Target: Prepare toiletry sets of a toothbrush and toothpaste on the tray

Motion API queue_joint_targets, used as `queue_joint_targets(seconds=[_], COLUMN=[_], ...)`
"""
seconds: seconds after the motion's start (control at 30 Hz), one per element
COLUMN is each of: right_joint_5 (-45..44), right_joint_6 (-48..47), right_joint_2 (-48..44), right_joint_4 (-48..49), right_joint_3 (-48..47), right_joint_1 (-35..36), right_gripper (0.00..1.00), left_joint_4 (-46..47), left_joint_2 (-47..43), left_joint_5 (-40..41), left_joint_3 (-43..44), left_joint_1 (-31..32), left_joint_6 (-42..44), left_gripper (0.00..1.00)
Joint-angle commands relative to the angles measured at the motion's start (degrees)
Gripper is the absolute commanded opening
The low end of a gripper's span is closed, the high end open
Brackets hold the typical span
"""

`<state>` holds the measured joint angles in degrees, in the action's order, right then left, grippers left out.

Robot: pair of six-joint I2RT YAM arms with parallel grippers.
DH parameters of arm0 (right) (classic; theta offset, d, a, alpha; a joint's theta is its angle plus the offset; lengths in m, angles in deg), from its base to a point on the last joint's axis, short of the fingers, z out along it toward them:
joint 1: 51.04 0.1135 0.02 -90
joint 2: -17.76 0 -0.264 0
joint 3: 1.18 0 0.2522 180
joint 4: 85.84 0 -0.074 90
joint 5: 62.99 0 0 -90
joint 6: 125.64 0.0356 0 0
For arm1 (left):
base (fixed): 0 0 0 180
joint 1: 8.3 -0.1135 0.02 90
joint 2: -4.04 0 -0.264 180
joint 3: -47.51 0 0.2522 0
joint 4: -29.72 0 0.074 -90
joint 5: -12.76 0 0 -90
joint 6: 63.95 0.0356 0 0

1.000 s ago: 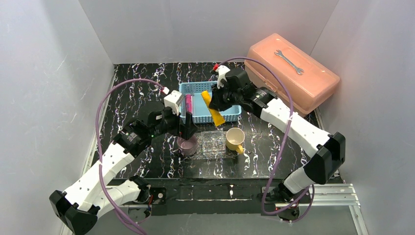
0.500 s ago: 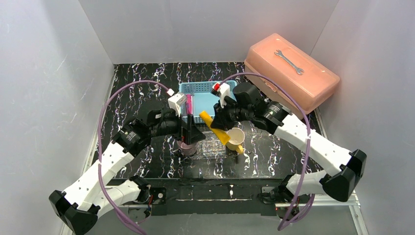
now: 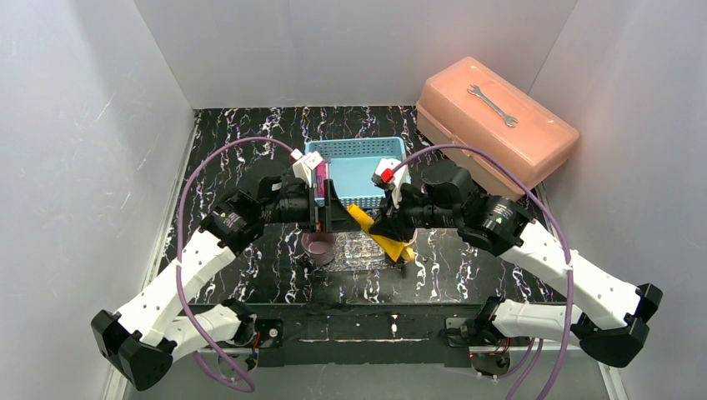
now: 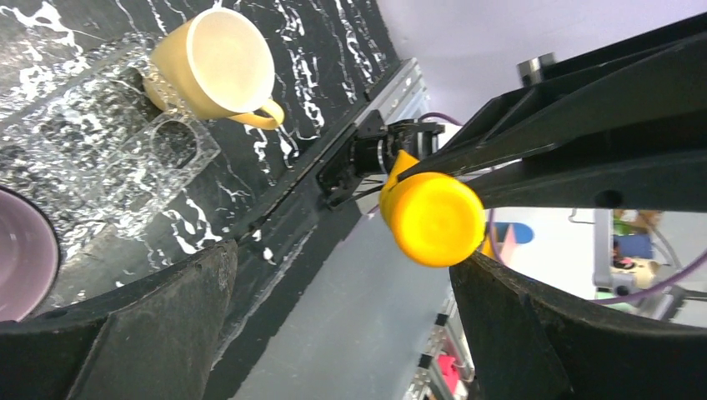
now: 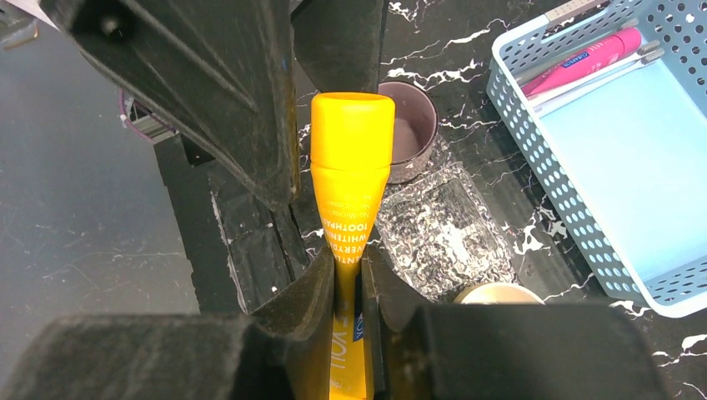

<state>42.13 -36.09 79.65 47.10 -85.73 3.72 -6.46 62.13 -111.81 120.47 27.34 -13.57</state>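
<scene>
Desk (image 3: 242, 150): black with white veining; it carries everything below.
right gripper (image 5: 342, 279): jaws nearly together, pinching the flat body of the yellow tube (image 5: 350, 158), which is off the desk with its cap pointing away from the wrist.
yellow tube, place: in the top view it (image 3: 360, 215) slants in the air above the tray (image 3: 358, 248), cap end towards the left arm.
left gripper (image 4: 342, 333): jaws spread as wide as they go and holding nothing. The tube's cap (image 4: 432, 218) sits in the gap between them, nearer one finger; whether they touch cannot be told.
tray, place: clear, glittery plastic, flat on the desk between the purple cup (image 5: 408, 129) and the yellow cup (image 4: 221, 62), just beside both; nothing lies on it.
blue basket (image 5: 600, 150): behind the tray; the pink tube (image 5: 584, 60) and thin pale toothbrushes (image 5: 588, 79) lie along its left wall.
peach toolbox (image 3: 500, 125): far right corner, a wrench (image 3: 492, 106) lying on its lid.
</scene>
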Motion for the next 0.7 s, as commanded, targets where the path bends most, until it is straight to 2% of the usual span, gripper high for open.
queue_joint_targets(seconds=[0.0, 0.47, 0.67], right_joint_5=[-1.4, -12.8, -17.0], right_joint_6=[-2.3, -2.8, -2.9], right_joint_2=[-1.0, 0.4, 1.6], right_joint_4=[1.4, 1.3, 1.2], right_joint_3=[0.1, -2.0, -2.9], right_joint_1=[1.3, 10.1, 11.9], right_gripper=[0.21, 0.21, 0.22], left_joint_4=[2.3, 1.7, -1.0], left_joint_2=[-0.1, 2.7, 2.9], left_joint_5=[-5.3, -16.0, -16.9], left_joint_3=[3.0, 3.1, 3.1], left_joint_1=[-1.1, -5.5, -6.2], left_joint_6=[-5.6, -14.4, -13.7], left_gripper=[0.98, 0.98, 0.89])
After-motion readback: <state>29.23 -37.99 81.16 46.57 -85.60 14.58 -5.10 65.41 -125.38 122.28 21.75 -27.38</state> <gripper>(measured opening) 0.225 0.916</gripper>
